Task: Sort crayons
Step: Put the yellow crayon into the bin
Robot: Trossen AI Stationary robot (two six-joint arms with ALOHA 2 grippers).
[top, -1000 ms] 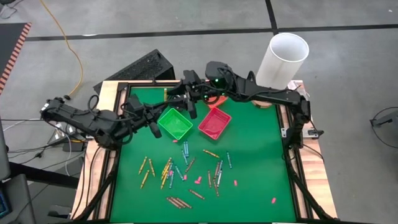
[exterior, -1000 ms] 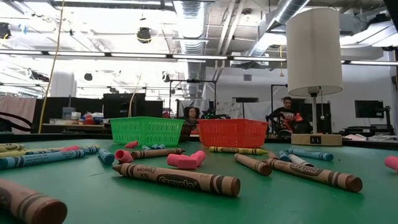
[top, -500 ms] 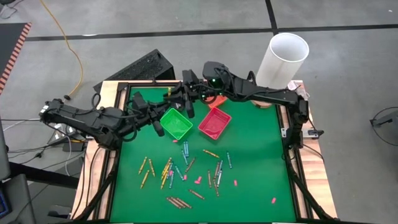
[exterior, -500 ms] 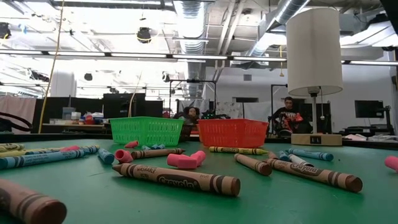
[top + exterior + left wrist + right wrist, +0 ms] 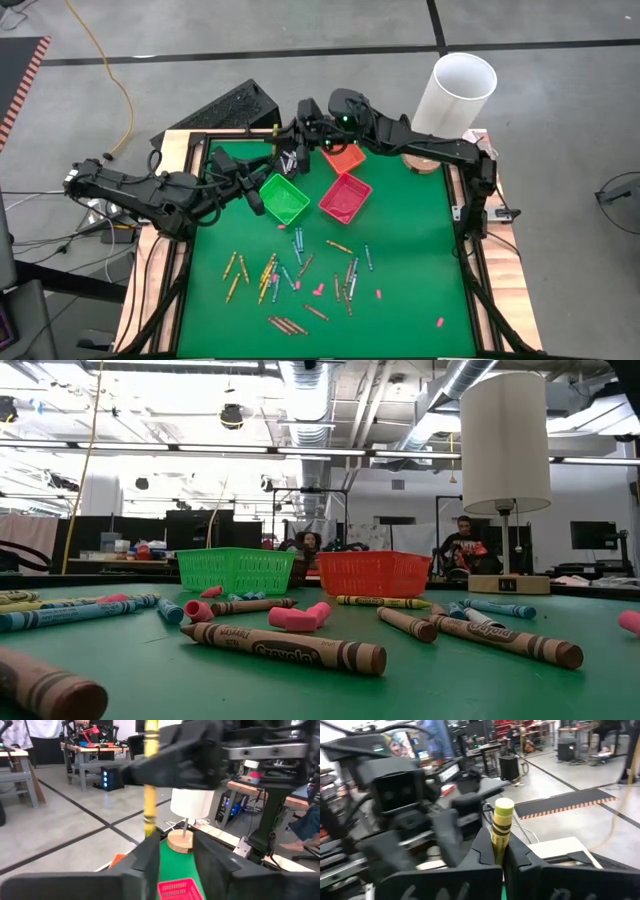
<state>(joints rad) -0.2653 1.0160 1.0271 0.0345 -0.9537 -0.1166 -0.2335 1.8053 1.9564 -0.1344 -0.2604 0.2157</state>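
Your right hand (image 5: pixel 497 851) is pinched tight on a yellow crayon (image 5: pixel 500 826), holding it upright above the far edge of the worktop (image 5: pixel 420 260), behind the green bin (image 5: pixel 283 198). Your left hand (image 5: pixel 175 851) sits just beside it, fingers parted around the same crayon, no longer gripping. The other crayons (image 5: pixel 290 275) lie scattered on the green mat.

Yellow crayon (image 5: pixel 501 827) middle hidden between right gripper (image 5: pixel 497 851) fingers; top cut off in left wrist view.

Yellow crayon (image 5: pixel 150 795) upright between parted fingers (image 5: pixel 148 860)
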